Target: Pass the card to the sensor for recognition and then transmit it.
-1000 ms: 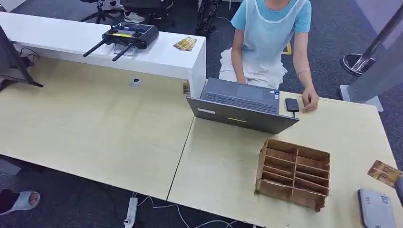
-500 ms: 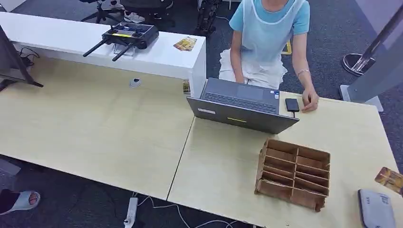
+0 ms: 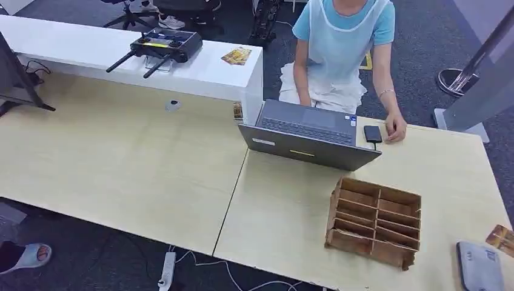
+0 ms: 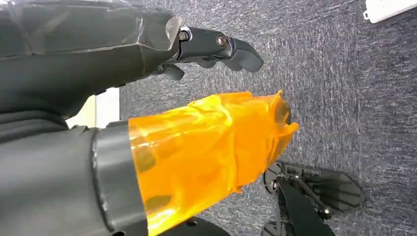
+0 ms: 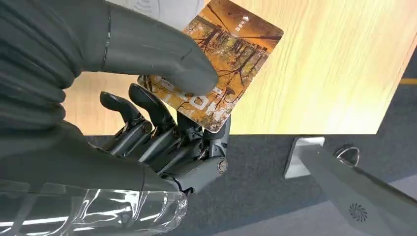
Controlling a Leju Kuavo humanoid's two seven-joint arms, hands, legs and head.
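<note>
Card point(image 5: 223, 64) is pinched by the right hand point(image 5: 147, 123) between thumb and fingers, at the table's point(image 3: 285, 206) right edge beside the grey sensor point(image 3: 479, 267). The left hand point(image 4: 196, 49) is held over the carpet with nothing in it, fingers apart.

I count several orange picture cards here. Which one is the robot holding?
The card pinched in the right hand at the desk's right edge; one other card lies on the white counter, another below it by the laptop's left edge.
</note>
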